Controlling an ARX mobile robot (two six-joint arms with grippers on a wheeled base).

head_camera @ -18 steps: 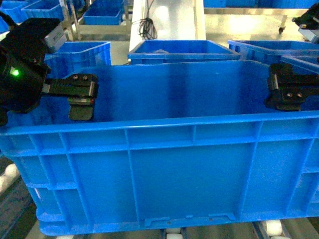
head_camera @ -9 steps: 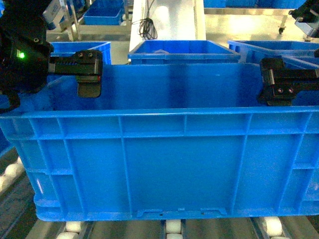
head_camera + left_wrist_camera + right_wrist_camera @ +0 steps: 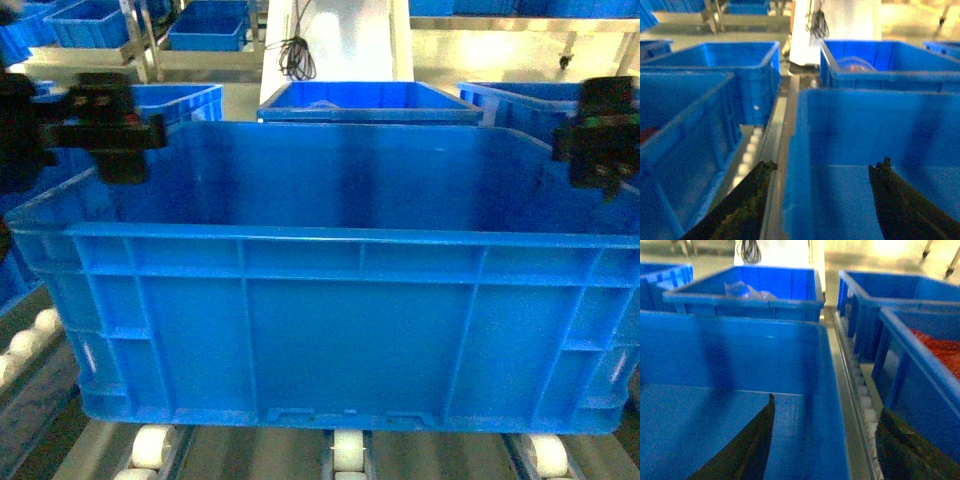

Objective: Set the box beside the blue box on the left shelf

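The box (image 3: 340,330), a large bright blue crate, rests on the white rollers (image 3: 150,447) of the left shelf and fills the head view. My left gripper (image 3: 112,140) hovers at the box's left rim, open; in the left wrist view (image 3: 825,167) its fingers straddle the left wall without touching it. My right gripper (image 3: 598,140) is at the right rim, also open, and its fingers (image 3: 755,440) stand on either side of the right wall. A neighbouring blue box (image 3: 685,140) sits just left of the box (image 3: 865,150).
More blue crates stand behind (image 3: 370,100) and to the right (image 3: 920,370), the right one holding red items. A roller lane (image 3: 862,405) runs between the box and the right crate. A white column (image 3: 340,40) with a black cable stands beyond.
Both grippers have let go of the box's side walls and drawn outward to the rims. The box now sits lower and a little farther off on the rollers.
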